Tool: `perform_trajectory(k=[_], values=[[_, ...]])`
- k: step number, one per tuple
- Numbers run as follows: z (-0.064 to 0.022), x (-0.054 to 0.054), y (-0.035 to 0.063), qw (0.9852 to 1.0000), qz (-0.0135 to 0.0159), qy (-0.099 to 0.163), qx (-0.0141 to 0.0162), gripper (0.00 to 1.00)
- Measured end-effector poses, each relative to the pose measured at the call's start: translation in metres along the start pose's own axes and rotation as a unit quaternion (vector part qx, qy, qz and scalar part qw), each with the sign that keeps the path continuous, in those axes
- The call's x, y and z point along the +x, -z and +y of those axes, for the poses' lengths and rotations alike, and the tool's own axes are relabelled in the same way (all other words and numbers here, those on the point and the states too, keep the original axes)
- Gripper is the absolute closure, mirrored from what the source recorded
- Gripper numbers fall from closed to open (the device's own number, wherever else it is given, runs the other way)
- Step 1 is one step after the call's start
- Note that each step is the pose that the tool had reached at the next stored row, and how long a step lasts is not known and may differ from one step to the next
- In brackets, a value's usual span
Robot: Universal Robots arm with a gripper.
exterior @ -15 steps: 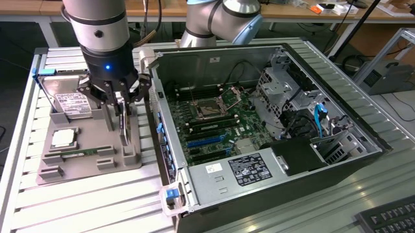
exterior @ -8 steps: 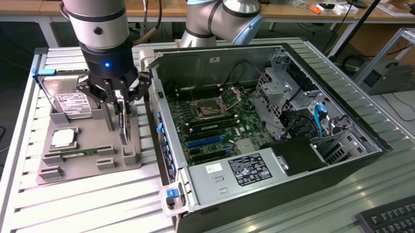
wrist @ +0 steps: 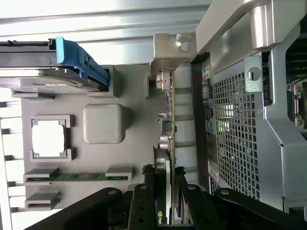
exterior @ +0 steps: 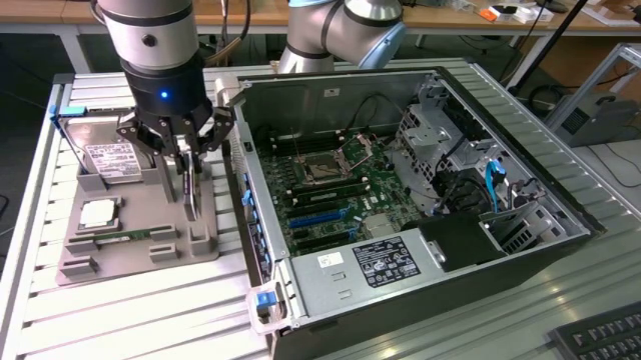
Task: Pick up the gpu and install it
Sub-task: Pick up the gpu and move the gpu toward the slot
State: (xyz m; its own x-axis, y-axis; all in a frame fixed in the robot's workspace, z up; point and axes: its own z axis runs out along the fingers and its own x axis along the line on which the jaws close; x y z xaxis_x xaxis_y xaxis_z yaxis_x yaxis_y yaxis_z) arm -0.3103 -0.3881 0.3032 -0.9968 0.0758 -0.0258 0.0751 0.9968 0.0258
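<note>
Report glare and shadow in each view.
Exterior view: even room light, sheen on the table slats, a blue lamp glowing on the arm. Wrist view: the slats and the processor wash out white; the tool gripping the gpu sits dark.

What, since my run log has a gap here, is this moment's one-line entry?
gripper: shut on gpu | gpu: upright, on edge, at gray tray | case: open beside tray

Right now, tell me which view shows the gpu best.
Wrist view: the gpu runs edge-on from its silver bracket to the gripper clamping it. The exterior view shows the gpu as a thin dark upright strip.
</note>
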Motion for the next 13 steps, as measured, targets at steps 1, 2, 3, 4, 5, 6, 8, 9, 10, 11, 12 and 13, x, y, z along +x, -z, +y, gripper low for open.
perform_trajectory(k=[1, 2, 3, 4, 5, 6, 8, 9, 10, 11, 12, 13], values=[[0.0000, 0.0000, 0.0006, 1.0000, 0.0000, 0.000, 0.0000, 0.73], [0.0000, 0.0000, 0.0012, 1.0000, 0.0000, 0.000, 0.0000, 0.73], [0.0001, 0.0000, 0.0017, 1.0000, 0.0000, 0.000, 0.0000, 0.73], [0.0001, -0.0001, 0.0029, 1.0000, 0.0000, 0.000, 0.0000, 0.73], [0.0001, -0.0001, 0.0041, 1.0000, 0.0000, 0.000, 0.0000, 0.73], [0.0001, -0.0001, 0.0049, 1.0000, 0.0000, 0.000, 0.0000, 0.73], [0.0002, -0.0002, 0.0064, 1.0000, 0.0000, 0.000, 0.0000, 0.73], [0.0002, -0.0002, 0.0074, 1.0000, 0.0000, 0.000, 0.0000, 0.73], [0.0002, -0.0002, 0.0080, 1.0000, 0.0000, 0.000, 0.0000, 0.73], [0.0002, -0.0002, 0.0088, 1.0000, 0.0000, 0.000, 0.0000, 0.73], [0.0002, -0.0002, 0.0094, 1.0000, 0.0000, 0.000, 0.0000, 0.73], [0.0003, -0.0003, 0.0101, 1.0000, -0.0001, 0.000, -0.0001, 0.73]])
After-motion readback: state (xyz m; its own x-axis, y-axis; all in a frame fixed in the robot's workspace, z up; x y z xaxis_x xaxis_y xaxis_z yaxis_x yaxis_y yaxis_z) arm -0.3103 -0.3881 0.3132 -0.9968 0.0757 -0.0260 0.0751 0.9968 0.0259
